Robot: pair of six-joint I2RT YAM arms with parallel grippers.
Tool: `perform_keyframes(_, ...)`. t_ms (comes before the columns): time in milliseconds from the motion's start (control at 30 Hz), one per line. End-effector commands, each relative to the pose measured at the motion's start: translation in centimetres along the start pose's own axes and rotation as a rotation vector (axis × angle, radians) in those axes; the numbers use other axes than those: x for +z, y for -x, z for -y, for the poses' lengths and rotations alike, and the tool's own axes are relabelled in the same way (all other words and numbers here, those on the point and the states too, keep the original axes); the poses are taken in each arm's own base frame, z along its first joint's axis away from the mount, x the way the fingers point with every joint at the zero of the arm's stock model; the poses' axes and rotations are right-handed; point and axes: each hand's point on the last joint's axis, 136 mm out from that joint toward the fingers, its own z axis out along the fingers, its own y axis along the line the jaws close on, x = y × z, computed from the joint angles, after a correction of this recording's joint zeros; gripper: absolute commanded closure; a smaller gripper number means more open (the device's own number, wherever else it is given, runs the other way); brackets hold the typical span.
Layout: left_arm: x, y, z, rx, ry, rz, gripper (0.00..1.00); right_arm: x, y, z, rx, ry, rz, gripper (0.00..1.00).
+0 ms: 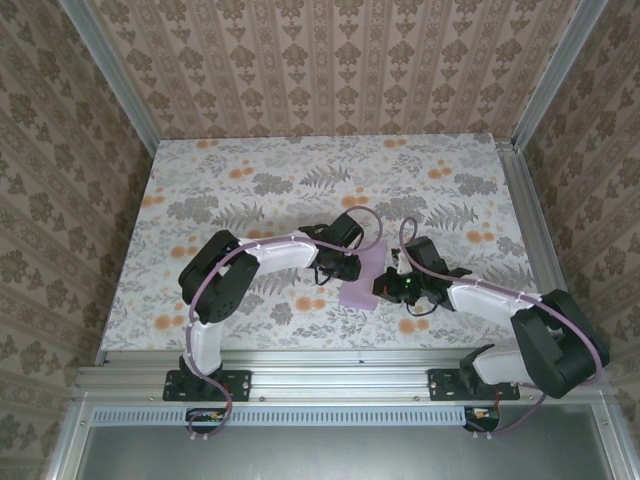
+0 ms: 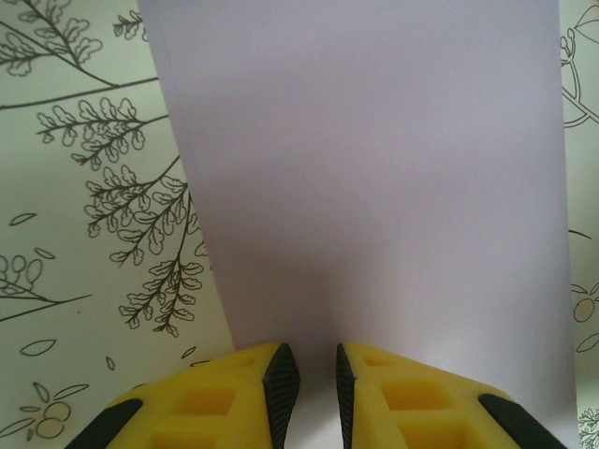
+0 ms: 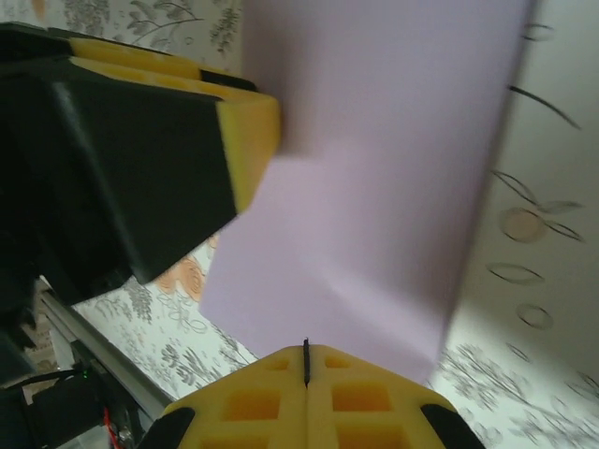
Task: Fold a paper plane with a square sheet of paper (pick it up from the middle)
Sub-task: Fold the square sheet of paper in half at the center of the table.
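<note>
At the middle of the floral-patterned tablecloth, you have the thin, plain lavender sheet of paper lying between your two arms, which meet over it from either side. Your left gripper sits at the sheet's left edge and your right gripper at its right edge.

From the left wrist, you see the left gripper with its yellow fingers a narrow slit apart. The lavender sheet of paper runs straight ahead from the tips, flat and smooth. Whether the tips pinch it or merely rest on it, you cannot tell.

From the right wrist, your right gripper has its yellow fingers pressed fully together, only a thin dark seam between them. The sheet's near edge reaches those tips, though you cannot tell if it is caught in them. One yellow finger of the left gripper overlaps the sheet's left side.
</note>
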Motion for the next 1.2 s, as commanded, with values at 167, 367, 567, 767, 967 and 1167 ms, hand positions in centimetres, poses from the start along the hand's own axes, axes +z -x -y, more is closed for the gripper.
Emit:
perform_keyframes(167,2.4,-9.1,-5.8,-0.023,0.194,-0.315,0.75,2.8,-2.1,1.2,0.004,-0.03,-0.124,0.94)
perform_keyframes(367,2.3,-9.4,-5.9,-0.023,0.196,-0.322,0.75,2.5,-4.9,4.2,0.005,-0.123,-0.217,0.94)
perform_keyframes(567,2.4,-9.6,-6.0,-0.022,0.199,-0.329,0.75,1.0,-7.1,6.6,0.003,-0.221,-0.276,0.94)
perform_keyframes(767,2.4,-9.6,-6.1,-0.021,0.202,-0.331,0.75,-0.2,-8.7,7.9,0.001,-0.287,-0.309,0.95)
perform_keyframes(967,2.3,-9.5,-5.9,-0.02,0.196,-0.332,0.75,-0.8,-8.6,8.1,-0.006,-0.317,-0.303,0.95)
perform_keyframes(1167,1.9,-8.6,-4.9,-0.015,0.158,-0.305,0.75,-1.5,-4.5,2.5,-0.032,-0.128,-0.133,0.94)
